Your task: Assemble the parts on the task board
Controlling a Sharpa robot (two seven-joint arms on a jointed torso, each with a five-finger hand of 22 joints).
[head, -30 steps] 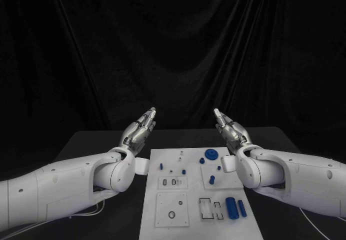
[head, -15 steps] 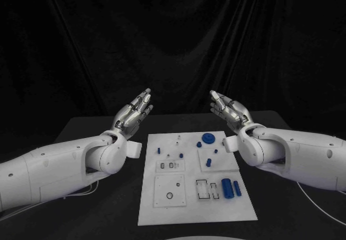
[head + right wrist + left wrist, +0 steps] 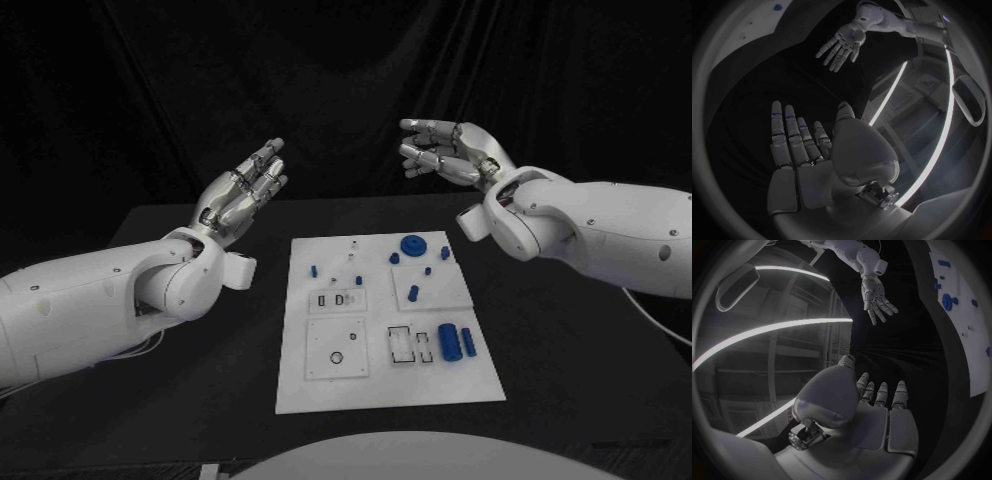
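Observation:
The white task board (image 3: 433, 388) lies in the middle of the black table. On it are small blue parts: a round wheel-like piece (image 3: 414, 244) at the far end, a thick cylinder (image 3: 450, 341) with a thinner one (image 3: 469, 338) beside it near the front right, and several small pegs between them. My left hand (image 3: 245, 195) is raised in the air beyond the board's far left corner, fingers straight and apart, holding nothing. My right hand (image 3: 447, 150) hovers beyond the far right corner, fingers loosely bent, also empty. The left wrist view shows the left hand (image 3: 879, 405), the right hand (image 3: 877, 300) and the wheel-like piece (image 3: 947, 301).
Recessed slots and a small ring outline (image 3: 338, 357) mark the board's near half. Black table surface (image 3: 577, 330) runs on both sides of the board. A dark curtain hangs behind. In the right wrist view my right hand (image 3: 798, 145) faces the left hand (image 3: 841, 47).
The camera has shifted, so the board sits higher in the picture. My right hand has lifted higher and bent its fingers inward. My left hand has barely moved.

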